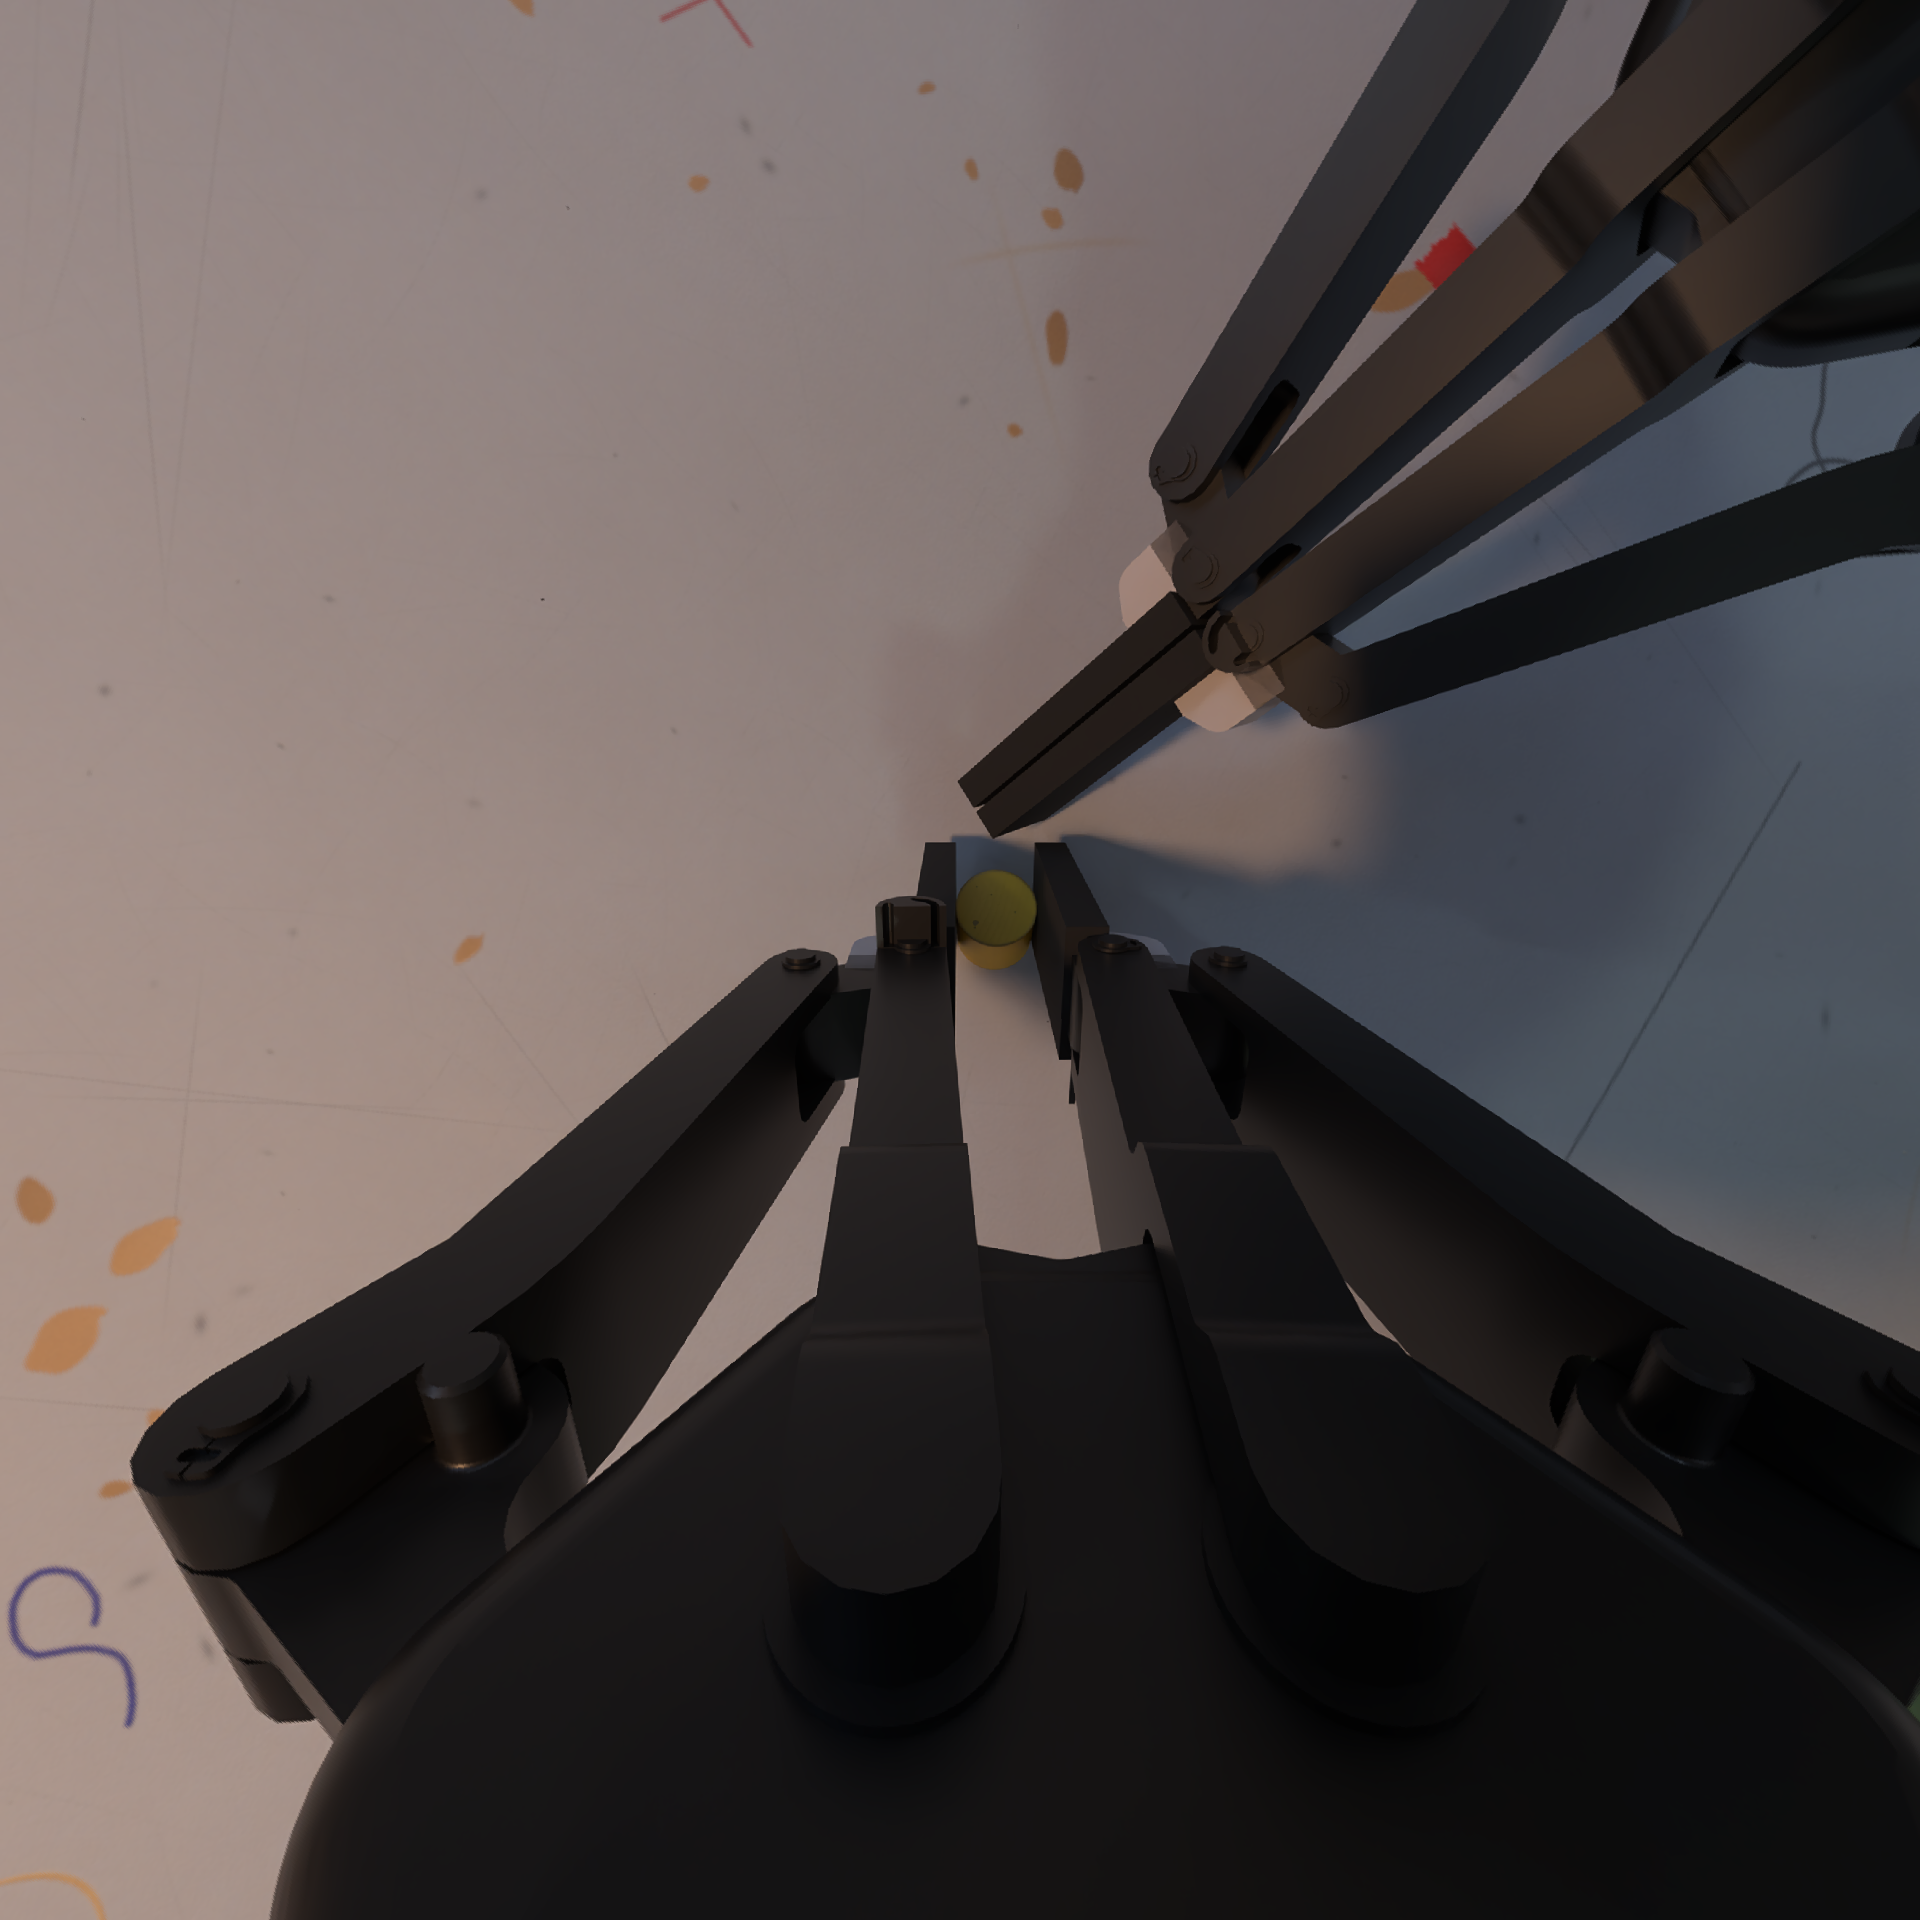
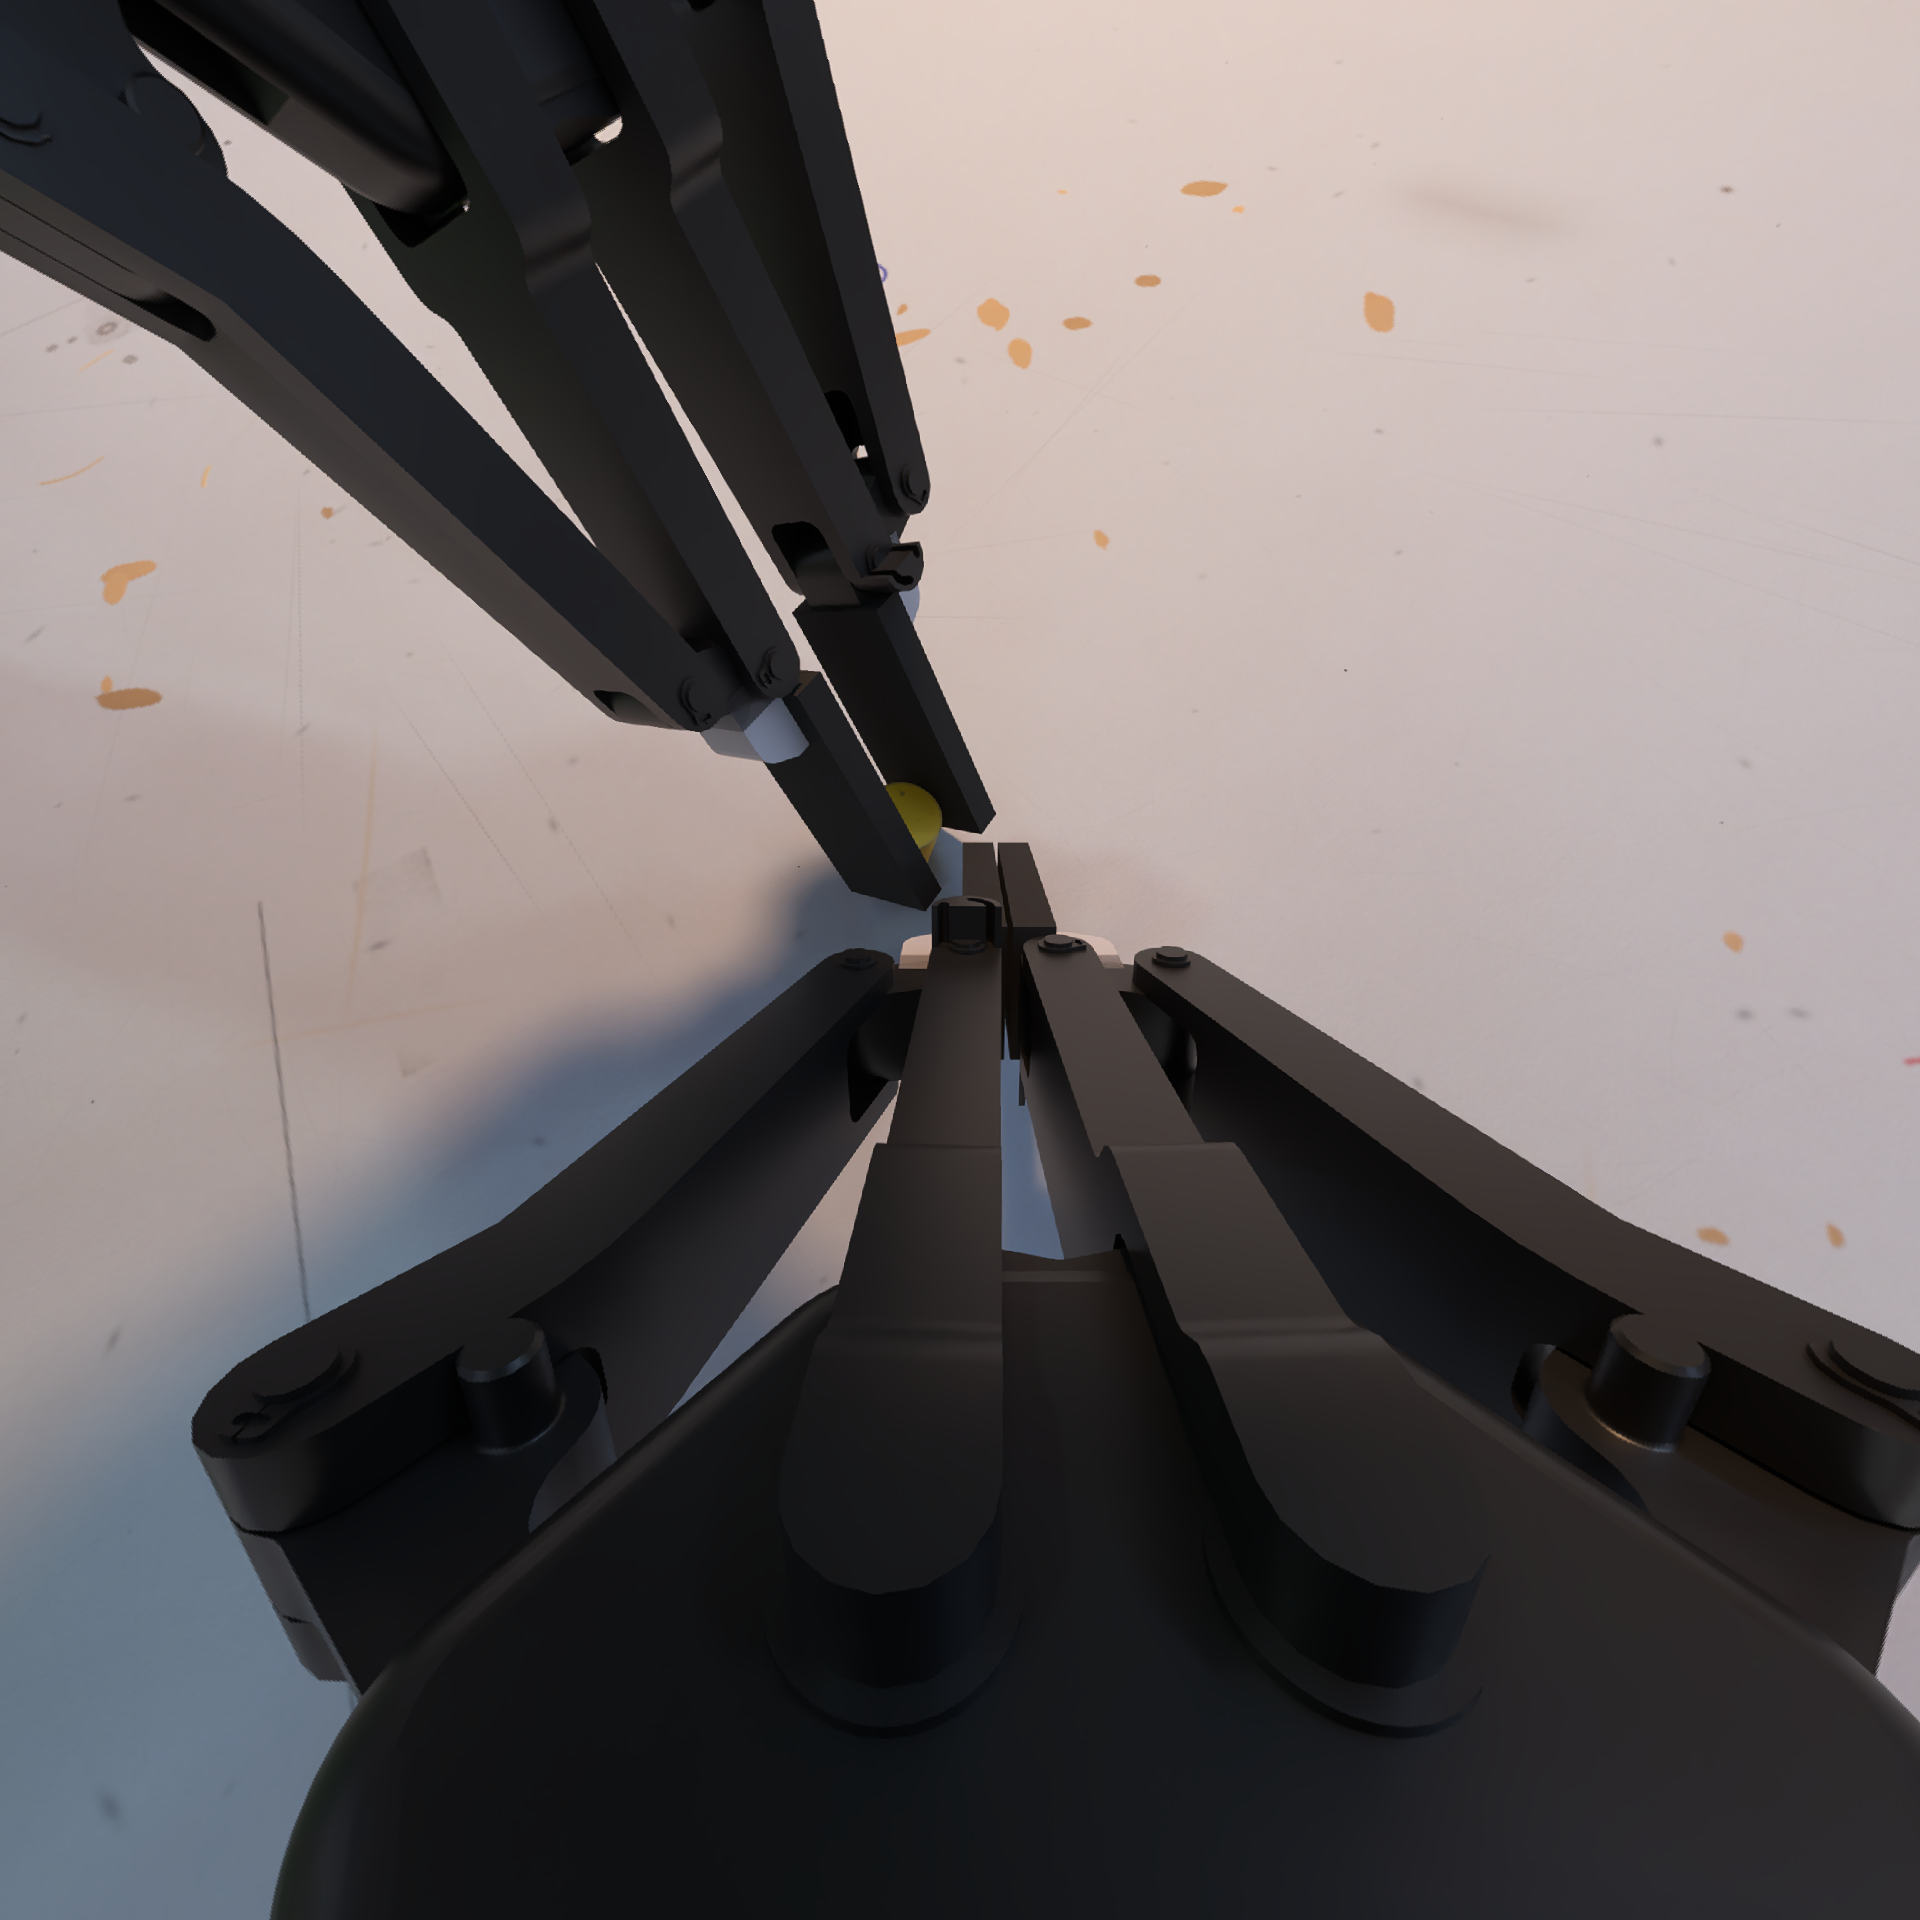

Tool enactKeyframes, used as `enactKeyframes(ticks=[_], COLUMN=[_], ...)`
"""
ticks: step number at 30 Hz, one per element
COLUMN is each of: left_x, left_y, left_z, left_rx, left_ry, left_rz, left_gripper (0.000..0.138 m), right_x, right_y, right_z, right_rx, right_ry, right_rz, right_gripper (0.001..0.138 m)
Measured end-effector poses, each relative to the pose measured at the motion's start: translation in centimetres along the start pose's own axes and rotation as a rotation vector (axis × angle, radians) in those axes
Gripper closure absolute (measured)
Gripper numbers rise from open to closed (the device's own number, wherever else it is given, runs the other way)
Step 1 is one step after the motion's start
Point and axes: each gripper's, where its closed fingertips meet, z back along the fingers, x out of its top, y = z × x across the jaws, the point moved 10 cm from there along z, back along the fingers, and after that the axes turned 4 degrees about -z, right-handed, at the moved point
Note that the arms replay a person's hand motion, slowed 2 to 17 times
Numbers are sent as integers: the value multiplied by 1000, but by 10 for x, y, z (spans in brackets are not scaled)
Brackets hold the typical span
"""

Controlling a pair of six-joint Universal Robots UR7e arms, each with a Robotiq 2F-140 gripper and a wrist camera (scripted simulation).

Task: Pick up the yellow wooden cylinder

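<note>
The yellow wooden cylinder (image 1: 995,914) stands upright between the two fingers of my left gripper (image 1: 994,854), and both pads touch its sides. It sits low over the white table (image 1: 520,623); I cannot tell whether it rests on it. My right gripper (image 1: 1000,808) comes in from the upper right, shut and empty, with its tips just beyond the cylinder. In the right wrist view, my right gripper (image 2: 997,850) is shut with nothing in it. The left gripper (image 2: 951,857) reaches down from the upper left, with the cylinder (image 2: 914,814) partly hidden between its fingers.
The table (image 2: 1455,623) is white with orange specks and faint scratches. A small red piece of tape (image 1: 1444,255) lies behind the right gripper's links. A blue scribble (image 1: 73,1642) marks the table at lower left. The two grippers' tips are very close together.
</note>
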Motion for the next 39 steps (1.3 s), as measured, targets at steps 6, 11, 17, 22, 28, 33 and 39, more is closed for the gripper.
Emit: enactKeyframes(ticks=[6,11,17,22,28,33,39], left_x=[1,1,1,1,0,-1,-3], left_y=[0,1,1,2,1,1,1], left_z=[0,0,0,0,1,2,4], left_rx=[-2,-5,-4,7,2,6,4], left_ry=[6,11,13,9,8,4,-4], left_rz=[3,8,11,13,7,1,-1], left_gripper=[118,118,118,118,118,118,118], right_x=[1,1,1,1,1,0,-3], right_y=[1,1,1,1,-1,-4,-8], right_z=[-1,-2,-2,1,5,7,8], right_rx=[3,2,0,-2,-2,3,-1], right_ry=[-2,-5,-6,-19,-39,-50,-43], right_rz=[3,6,3,1,-8,-30,-43], right_gripper=[138,138,138,138,138,138,138])
